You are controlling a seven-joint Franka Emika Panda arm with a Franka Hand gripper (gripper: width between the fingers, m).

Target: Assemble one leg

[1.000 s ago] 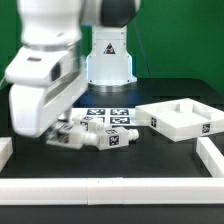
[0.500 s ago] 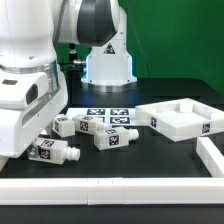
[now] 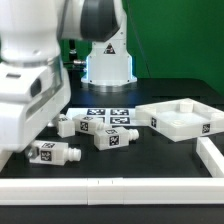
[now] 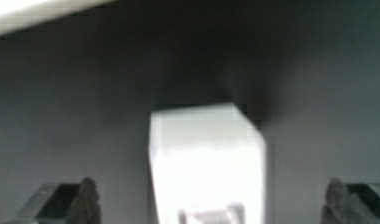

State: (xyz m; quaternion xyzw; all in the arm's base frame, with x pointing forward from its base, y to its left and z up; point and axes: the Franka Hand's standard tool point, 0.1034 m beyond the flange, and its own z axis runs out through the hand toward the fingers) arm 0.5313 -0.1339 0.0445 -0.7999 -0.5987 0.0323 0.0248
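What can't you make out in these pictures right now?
Wrist view: the leg between the hand's fingers is blurred, its tag unreadable, one end cut off by the picture edge.
Exterior view: the hand is partly hidden behind the arm's white body, but it's over the front-left leg.

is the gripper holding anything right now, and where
Nothing is held: the gripper is open, its fingers clear of the leg seen between them.
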